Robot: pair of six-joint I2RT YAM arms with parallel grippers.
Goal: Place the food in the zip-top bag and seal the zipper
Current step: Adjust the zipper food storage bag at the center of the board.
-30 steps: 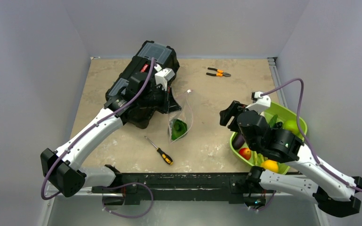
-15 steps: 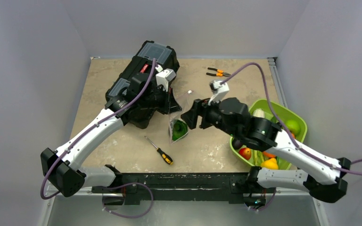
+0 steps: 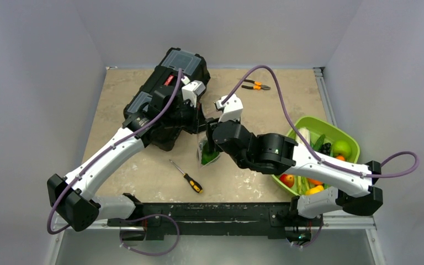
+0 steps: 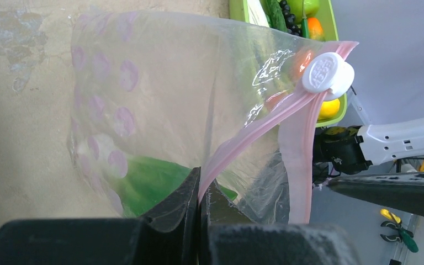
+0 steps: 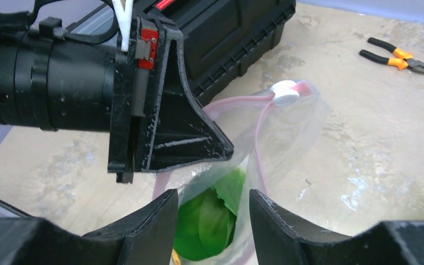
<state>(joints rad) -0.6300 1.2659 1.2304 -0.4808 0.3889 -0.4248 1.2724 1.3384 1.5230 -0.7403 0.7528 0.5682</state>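
The clear zip-top bag stands upright at mid-table, with a green leafy food inside it. My left gripper is shut on the pink zipper and holds the bag's mouth up; the white slider sits at the strip's far end. My right gripper is open and empty, just above the bag's mouth, with the green food showing between its fingers. The rest of the food, among it a red piece and a green one, lies in the lime-green bowl at the right.
A black toolbox lies at the back left, behind my left gripper. A screwdriver lies near the front edge. Orange-handled pliers lie at the back. Grey walls enclose the table.
My right arm has swung left from over the bowl to the bag's mouth. The left arm and the bag have stayed put.
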